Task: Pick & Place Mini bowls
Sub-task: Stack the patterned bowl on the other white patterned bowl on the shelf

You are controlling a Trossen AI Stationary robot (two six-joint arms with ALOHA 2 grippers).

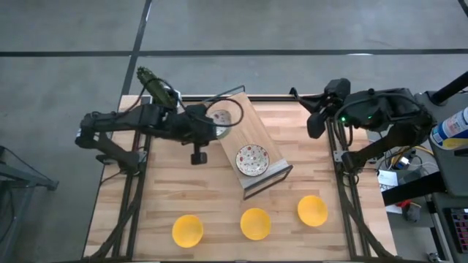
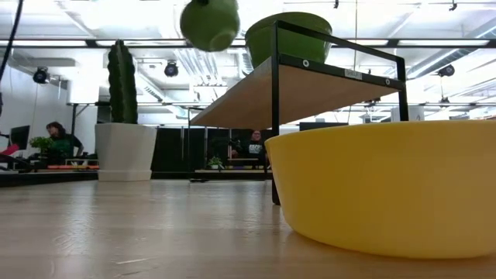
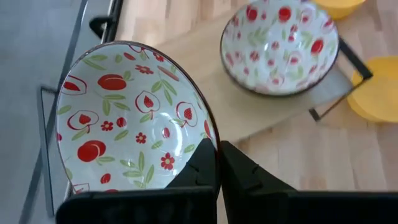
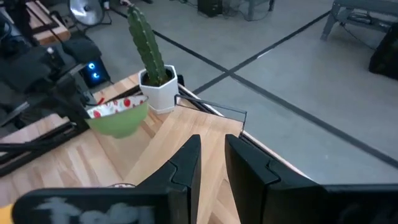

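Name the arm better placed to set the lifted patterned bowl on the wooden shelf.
Left. Its claw is already clamped on the rim of the raised patterned bowl, right by the wooden shelf where another patterned bowl sits. The right claw hangs off at the table's right edge, holding nothing.

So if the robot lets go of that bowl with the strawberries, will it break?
Probably. The held bowl looks glazed and hard, so likely brittle. The left gripper pinches only its thin rim, so it may slip. It hangs above the table, and could crack.
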